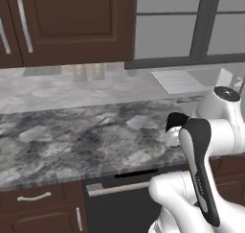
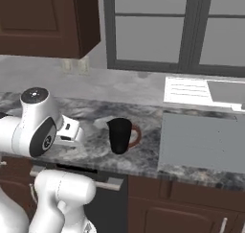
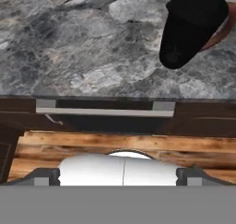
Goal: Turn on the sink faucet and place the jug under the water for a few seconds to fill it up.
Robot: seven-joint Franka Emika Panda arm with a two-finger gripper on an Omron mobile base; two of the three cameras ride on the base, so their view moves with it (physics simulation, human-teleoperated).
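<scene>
One jug (image 2: 119, 135) stands on the counter (image 2: 95, 153) left of the sink (image 2: 201, 143); the spread gripper (image 3: 118, 176) sits well short of it.

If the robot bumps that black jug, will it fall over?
The jug might tip: it stands upright on the counter, taller than wide and narrower at the base. Its smooth, hard-looking sides may slip. The handle sticks out one side, so it probably won't roll far.
</scene>
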